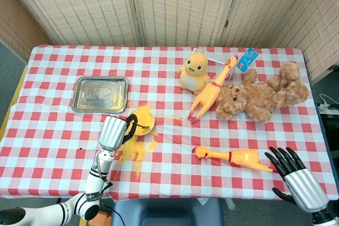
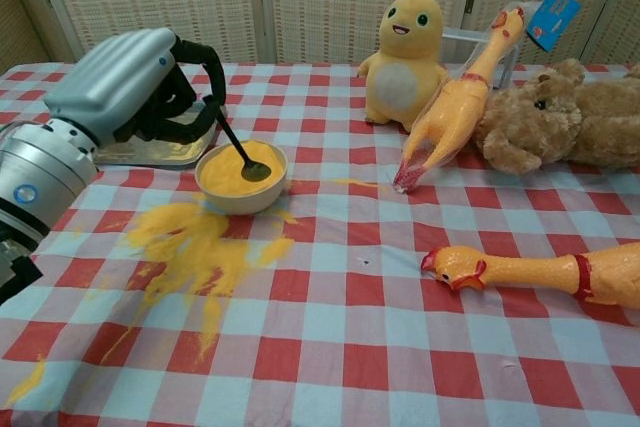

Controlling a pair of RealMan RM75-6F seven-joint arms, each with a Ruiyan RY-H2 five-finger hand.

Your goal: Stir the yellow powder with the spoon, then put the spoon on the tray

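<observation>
Chest view: the spoon (image 2: pixel 238 150) is gripped by the left hand (image 2: pixel 130 87), its tip dipped in the powder (image 2: pixel 236 177) in the bowl (image 2: pixel 240 197). The tray (image 1: pixel 100 93) lies behind. The right hand (image 1: pixel 294 175) is held empty, fingers spread.

Our left hand (image 2: pixel 130 87) sits at left of frame, fingers curled in a grip. Our right hand (image 1: pixel 299 181) rests lower right, fingers spread.

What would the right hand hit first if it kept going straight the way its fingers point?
Probably the teddy bear lying on the table; the right hand has fingers aimed up-left toward it, though depth is unclear.
</observation>
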